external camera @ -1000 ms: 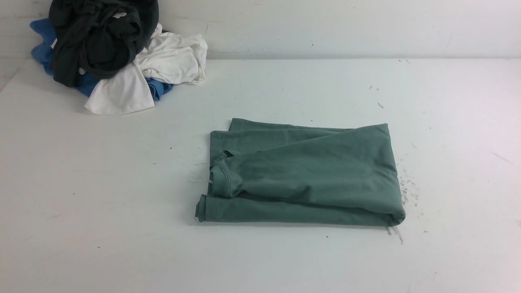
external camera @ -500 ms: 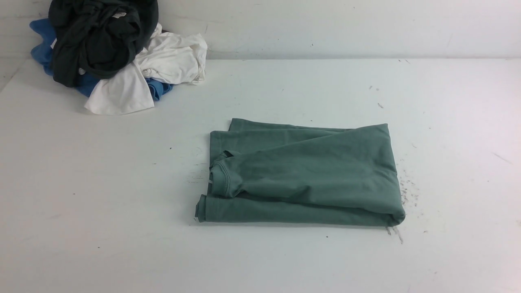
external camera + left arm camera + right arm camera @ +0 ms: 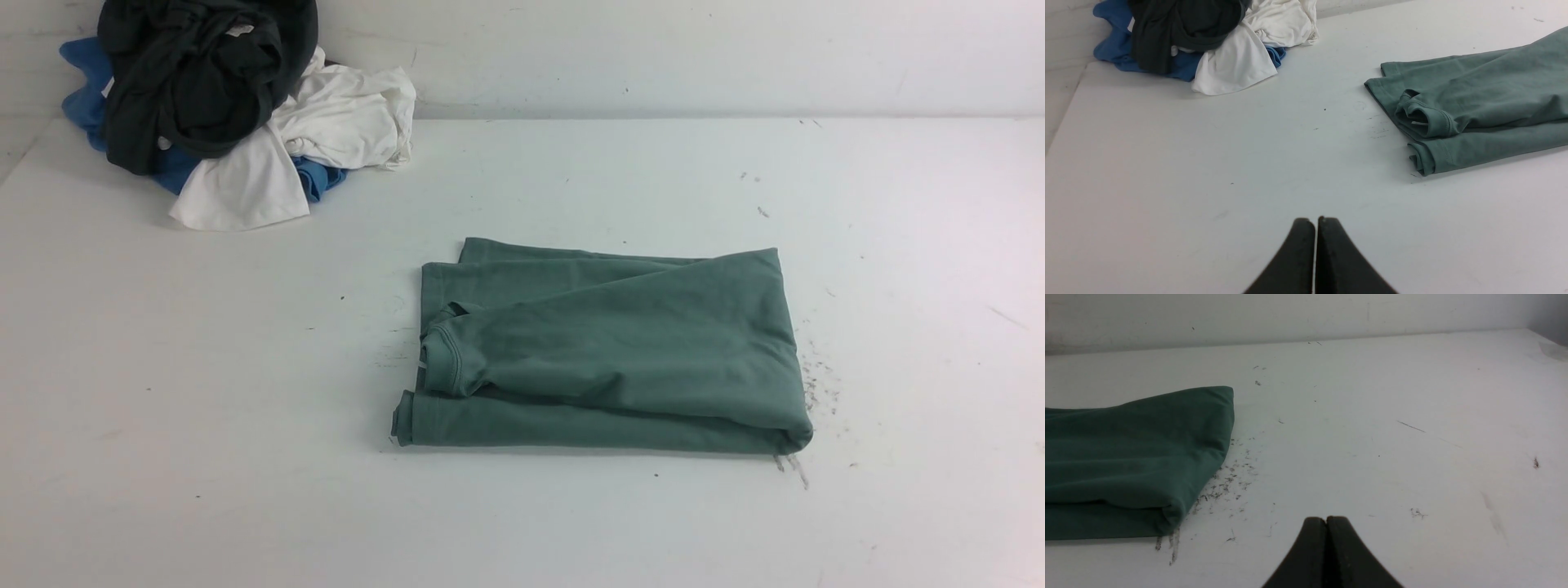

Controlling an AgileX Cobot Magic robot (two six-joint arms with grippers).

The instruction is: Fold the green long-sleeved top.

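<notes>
The green long-sleeved top (image 3: 604, 351) lies folded into a flat rectangle in the middle of the white table (image 3: 204, 392), its ribbed neck with a small white label at the left end. It also shows in the left wrist view as the top (image 3: 1478, 106) and in the right wrist view as the top (image 3: 1135, 457). My left gripper (image 3: 1316, 220) is shut on nothing, above bare table well short of the top's neck end. Just as empty and shut, my right gripper (image 3: 1326, 519) hovers over bare table off the top's other end. Neither arm appears in the front view.
A heap of clothes sits at the back left corner: a dark charcoal garment (image 3: 196, 73) on top, white garments (image 3: 326, 122) and a blue one (image 3: 82, 90) beneath. A white wall (image 3: 653, 49) closes the table's far edge. Dark scuff marks (image 3: 816, 384) lie beside the top.
</notes>
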